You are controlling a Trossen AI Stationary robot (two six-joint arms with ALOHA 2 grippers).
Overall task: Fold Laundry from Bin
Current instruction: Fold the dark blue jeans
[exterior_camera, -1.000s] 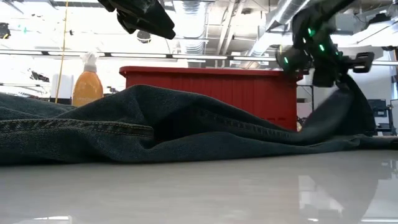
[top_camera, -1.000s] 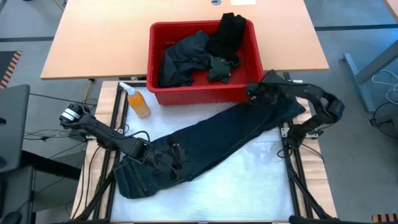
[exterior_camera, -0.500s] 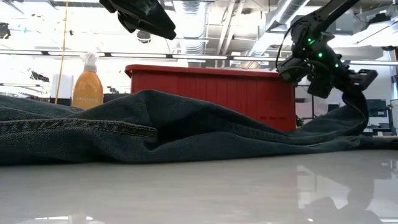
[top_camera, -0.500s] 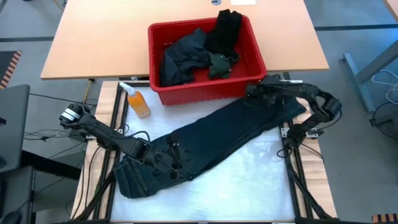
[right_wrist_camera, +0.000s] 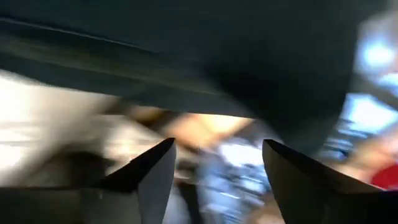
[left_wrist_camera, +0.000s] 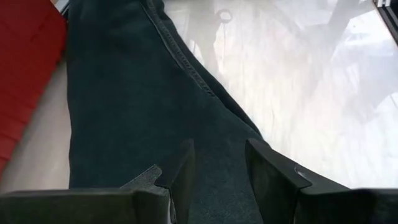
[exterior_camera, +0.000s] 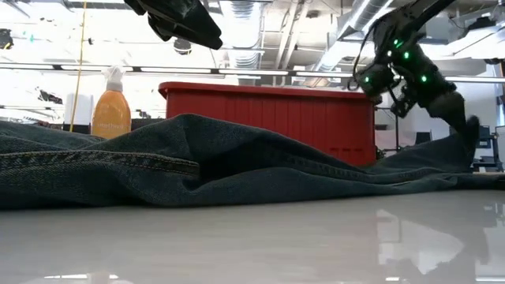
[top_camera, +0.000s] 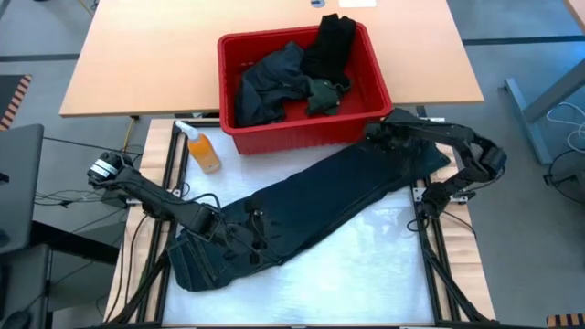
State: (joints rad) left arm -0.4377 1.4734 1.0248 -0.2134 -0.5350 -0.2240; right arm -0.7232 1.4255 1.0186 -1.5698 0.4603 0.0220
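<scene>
Dark navy jeans (top_camera: 311, 206) lie stretched diagonally across the white surface (top_camera: 366, 274), from the lower left of the high view up toward the right. Above them sits the red bin (top_camera: 297, 128), holding crumpled dark garments (top_camera: 270, 82) and a green piece (top_camera: 320, 93). The left hand (left_wrist_camera: 217, 177) hovers over the denim at lower left, fingers parted with nothing between them. The right hand (right_wrist_camera: 217, 168) stands at the jeans' upper-right end beside the bin, fingers spread wide, gripping nothing. An orange bottle (top_camera: 203, 151) stands left of the bin.
</scene>
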